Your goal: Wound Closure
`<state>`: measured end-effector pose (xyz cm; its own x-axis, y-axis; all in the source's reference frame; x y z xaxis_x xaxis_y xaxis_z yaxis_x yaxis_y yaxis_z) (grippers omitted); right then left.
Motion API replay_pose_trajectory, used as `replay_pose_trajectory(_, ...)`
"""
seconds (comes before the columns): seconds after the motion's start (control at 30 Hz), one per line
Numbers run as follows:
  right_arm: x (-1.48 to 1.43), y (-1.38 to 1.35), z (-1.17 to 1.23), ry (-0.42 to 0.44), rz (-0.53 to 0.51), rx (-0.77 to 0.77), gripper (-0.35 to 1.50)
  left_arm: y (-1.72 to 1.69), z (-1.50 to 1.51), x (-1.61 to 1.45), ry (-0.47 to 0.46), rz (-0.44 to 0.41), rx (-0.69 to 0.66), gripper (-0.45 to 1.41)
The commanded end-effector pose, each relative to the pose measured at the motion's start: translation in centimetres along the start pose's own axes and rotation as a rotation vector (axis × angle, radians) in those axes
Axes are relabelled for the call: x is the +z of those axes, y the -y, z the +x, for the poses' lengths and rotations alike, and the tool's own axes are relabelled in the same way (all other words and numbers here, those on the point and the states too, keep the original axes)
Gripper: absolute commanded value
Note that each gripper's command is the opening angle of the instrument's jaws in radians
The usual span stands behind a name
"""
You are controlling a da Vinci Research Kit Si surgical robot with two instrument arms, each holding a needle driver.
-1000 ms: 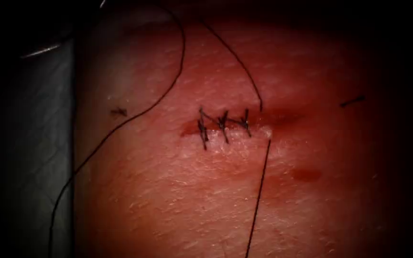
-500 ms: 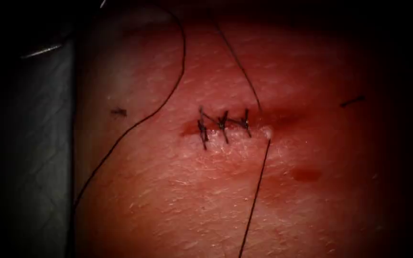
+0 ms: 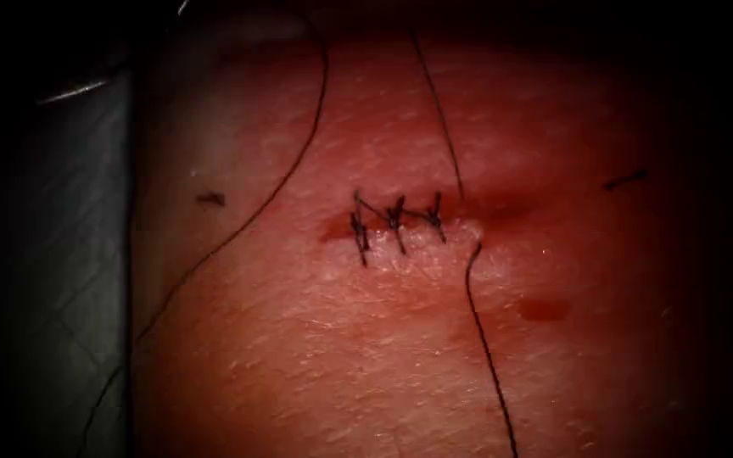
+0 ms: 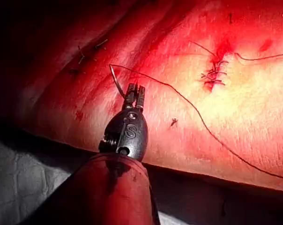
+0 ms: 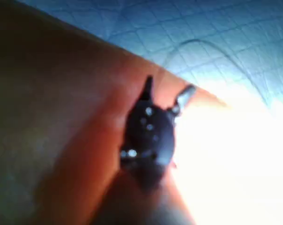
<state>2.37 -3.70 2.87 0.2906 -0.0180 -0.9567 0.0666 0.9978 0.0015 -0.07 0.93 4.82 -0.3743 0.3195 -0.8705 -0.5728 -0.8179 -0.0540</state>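
The tissue point(image 3: 299, 356) carries a cut point(image 3: 502, 208) with three dark stitches point(image 3: 394, 222) across its left part. One thread point(image 3: 439, 110) rises from the stitches' right end. Another thread point(image 3: 485, 339) runs slack from just below the cut's right part toward the front. A long thread point(image 3: 299, 161) curves away on the left of the cut. My left tool point(image 4: 134, 92) is shut on the curved needle point(image 4: 115, 80) near one end; the needle is clear of the tissue. Its thread point(image 4: 197, 115) trails past the stitches point(image 4: 215, 72). My right tool point(image 5: 167, 91) stands open, holding nothing.
Short cut ends of thread lie left point(image 3: 209, 199) and right point(image 3: 625, 180) of the cut. A spot of red fluid point(image 3: 543, 309) sits below its right part. A grey cloth point(image 3: 61, 254) borders the tissue's left edge.
The thread below the cut was straight and taut; it has gone slack and its near part has swung to the right. The upper thread's far part has shifted right.
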Motion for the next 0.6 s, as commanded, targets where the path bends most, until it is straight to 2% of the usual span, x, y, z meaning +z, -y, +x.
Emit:
replay_pose_trajectory(0.03, -0.09, -0.19, -0.16, 0.030, -0.028, -0.011, 1.20, -0.02, -0.04, 0.07, -0.001, 0.000, 0.000, -0.45)
replay_pose_trajectory(0.07, -0.16, -0.32, -0.22, 0.041, -0.040, -0.010, 1.20, -0.02, -0.04, 0.07, -0.003, -0.002, 0.000, -0.45)
replay_pose_trajectory(0.1, -0.33, -0.61, -0.38, 0.043, -0.069, -0.033, 1.18, -0.02, -0.04, 0.07, -0.003, -0.002, 0.000, -0.45)
replay_pose_trajectory(0.17, -0.47, -0.89, -0.57, 0.061, -0.093, -0.042, 1.18, -0.02, -0.04, 0.08, -0.003, -0.002, 0.000, -0.45)
replay_pose_trajectory(0.2, -0.57, -1.10, -0.75, 0.081, -0.107, -0.036, 1.18, -0.02, -0.04, 0.08, -0.003, -0.002, 0.000, -0.45)
replay_pose_trajectory(0.43, -0.81, -1.60, -1.36, 0.090, -0.168, -0.002, 1.21, -0.02, -0.06, 0.09, -0.004, -0.002, 0.000, -0.45)
replay_pose_trajectory(0.6, -0.96, -1.78, -1.35, 0.081, -0.157, 0.026, 1.23, 0.00, -0.08, 0.10, -0.004, -0.002, 0.001, -0.45)
